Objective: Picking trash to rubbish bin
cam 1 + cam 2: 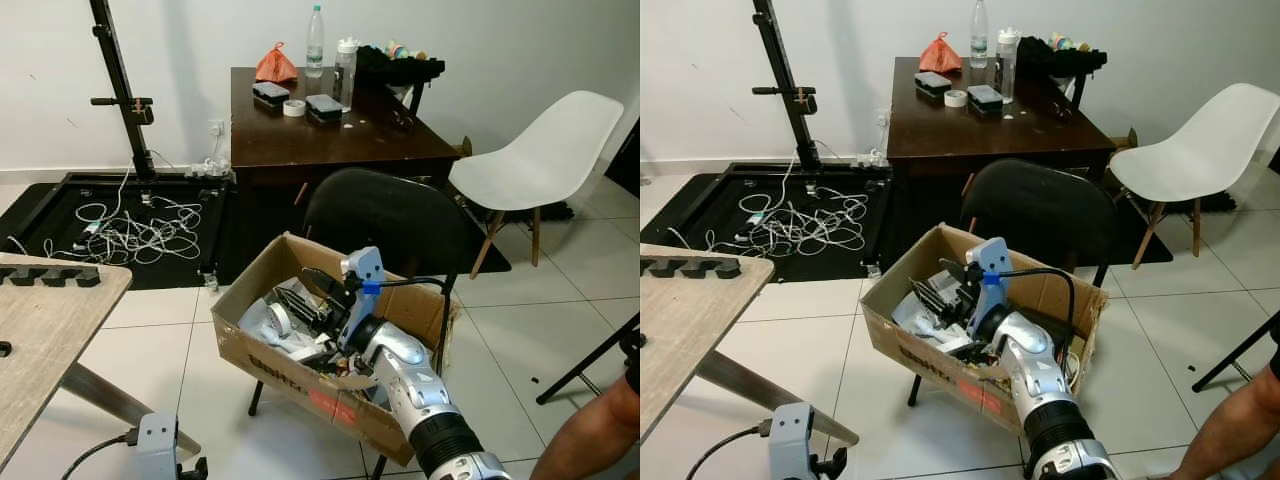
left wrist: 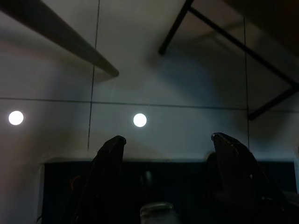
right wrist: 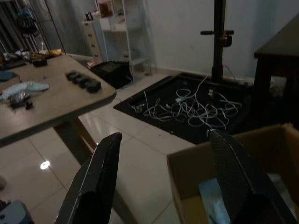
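The cardboard box [image 1: 300, 375] serving as the rubbish bin sits on the seat of a black chair [image 1: 385, 215] in the middle of the room, and dark lettering is printed along its front wall, too blurred to read, beside a red patch. Inside it lies a heap of trash [image 1: 285, 320]: white crumpled pieces and dark, comb-like bits, too tangled to count.

The right gripper [image 1: 318, 283] hangs over the box's open top on its silver arm, jaws spread wide with nothing between them, as the right wrist view shows. The left gripper [image 2: 168, 140] hangs low over the tiled floor, its jaws likewise spread and empty.

To the robot's left, a light wooden bench [image 1: 45, 330] carries one row of black blocks [image 1: 50, 277]. At the lower right edge a person's bare leg shows.

Behind the box a heap of white cables [image 1: 135, 232] sprawls on a black mat [image 1: 40, 215] under a black stand [image 1: 120, 85]. One white chair [image 1: 545, 160] stands to the right. Farthest off, the dark bench [image 1: 320, 135] holds two bottles [image 1: 315, 42], one roll of tape [image 1: 294, 107], two flat dark cases [image 1: 270, 94] and an orange bag [image 1: 276, 66].
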Motion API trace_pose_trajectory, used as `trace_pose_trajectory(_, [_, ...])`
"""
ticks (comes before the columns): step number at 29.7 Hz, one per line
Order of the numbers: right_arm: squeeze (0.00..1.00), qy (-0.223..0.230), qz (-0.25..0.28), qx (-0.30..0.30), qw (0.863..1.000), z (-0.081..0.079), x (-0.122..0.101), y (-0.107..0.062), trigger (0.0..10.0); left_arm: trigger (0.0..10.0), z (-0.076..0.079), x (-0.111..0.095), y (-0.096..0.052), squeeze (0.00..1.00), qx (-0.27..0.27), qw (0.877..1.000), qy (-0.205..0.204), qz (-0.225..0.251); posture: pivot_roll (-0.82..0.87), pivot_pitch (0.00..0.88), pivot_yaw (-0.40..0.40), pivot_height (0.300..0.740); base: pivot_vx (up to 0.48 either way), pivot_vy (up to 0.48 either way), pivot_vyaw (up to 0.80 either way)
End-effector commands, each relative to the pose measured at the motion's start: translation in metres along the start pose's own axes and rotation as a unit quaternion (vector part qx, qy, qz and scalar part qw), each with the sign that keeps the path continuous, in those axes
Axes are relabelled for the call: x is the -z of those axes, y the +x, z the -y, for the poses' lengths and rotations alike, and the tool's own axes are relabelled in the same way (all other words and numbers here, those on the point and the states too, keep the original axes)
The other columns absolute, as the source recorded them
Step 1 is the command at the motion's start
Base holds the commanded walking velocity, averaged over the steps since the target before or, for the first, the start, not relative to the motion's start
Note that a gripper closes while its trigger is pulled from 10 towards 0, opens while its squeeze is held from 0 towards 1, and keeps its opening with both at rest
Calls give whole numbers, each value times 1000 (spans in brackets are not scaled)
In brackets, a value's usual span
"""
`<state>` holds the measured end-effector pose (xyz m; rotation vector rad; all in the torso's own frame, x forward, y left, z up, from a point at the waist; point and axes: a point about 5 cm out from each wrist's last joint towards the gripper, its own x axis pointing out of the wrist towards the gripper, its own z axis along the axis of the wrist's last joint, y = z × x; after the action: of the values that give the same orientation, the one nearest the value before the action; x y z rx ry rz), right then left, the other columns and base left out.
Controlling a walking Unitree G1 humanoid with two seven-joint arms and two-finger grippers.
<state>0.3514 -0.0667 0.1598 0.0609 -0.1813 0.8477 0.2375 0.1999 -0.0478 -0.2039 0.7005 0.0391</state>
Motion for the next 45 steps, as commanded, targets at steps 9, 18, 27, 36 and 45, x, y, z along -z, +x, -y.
trace_pose_trajectory(9, [0,-12,-133,8,991,-4,49,-21,10000,10000,-13,21,-8,0,-23,999,-1,-40,-83,143,4,740,-404,0,0])
trace_pose_trajectory(18, [0,-15,-231,88,969,6,89,-54,10000,10000,-15,29,-11,0,-25,998,1,-53,-84,145,6,740,-398,0,0])
trace_pose_trajectory(27, [0,3,-388,224,894,15,141,-132,10000,10000,-17,29,-12,0,-28,998,7,-49,-75,144,3,740,-251,0,0])
trace_pose_trajectory(36, [0,84,-456,332,821,5,169,-206,10000,10000,-19,35,-14,0,-27,998,18,-54,-68,146,4,740,0,0,0])
trace_pose_trajectory(45, [0,108,-484,362,789,-11,182,-236,10000,10000,-22,40,-17,0,-35,997,16,-63,-66,145,3,740,0,0,397])
